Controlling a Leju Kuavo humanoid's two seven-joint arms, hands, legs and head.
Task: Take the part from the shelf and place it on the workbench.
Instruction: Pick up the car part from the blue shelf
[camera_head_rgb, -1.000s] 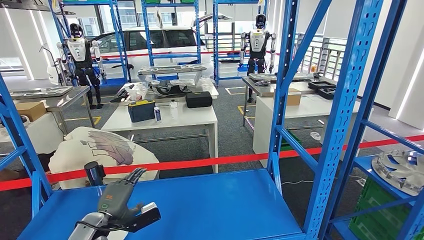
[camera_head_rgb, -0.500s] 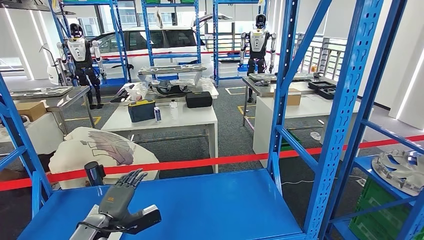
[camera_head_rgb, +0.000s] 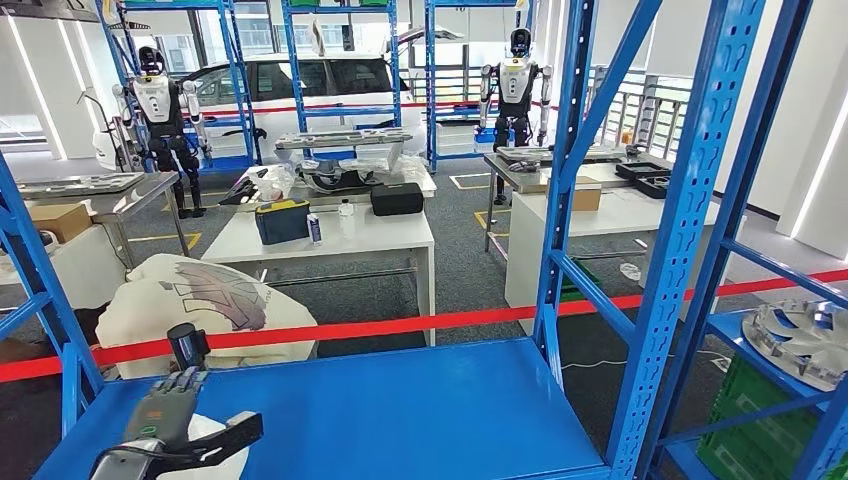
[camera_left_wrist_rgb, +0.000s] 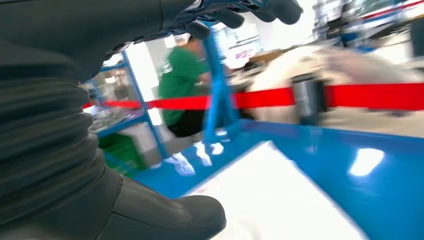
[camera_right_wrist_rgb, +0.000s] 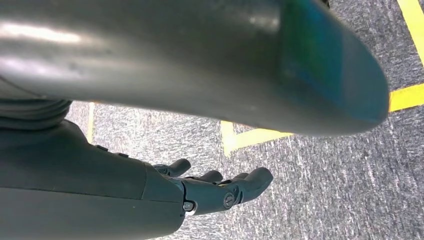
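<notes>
One white part (camera_head_rgb: 215, 440) flat on shelf (camera_head_rgb: 420, 410); left hand (camera_head_rgb: 165, 420) spread above, empty.

Shelf deck (camera_head_rgb: 400, 410): your widest open room, centre to right.
Upright (camera_head_rgb: 690, 220): blocks the right edge.
White part (camera_head_rgb: 215, 445): sits under your left hand (camera_head_rgb: 160, 425).
</notes>
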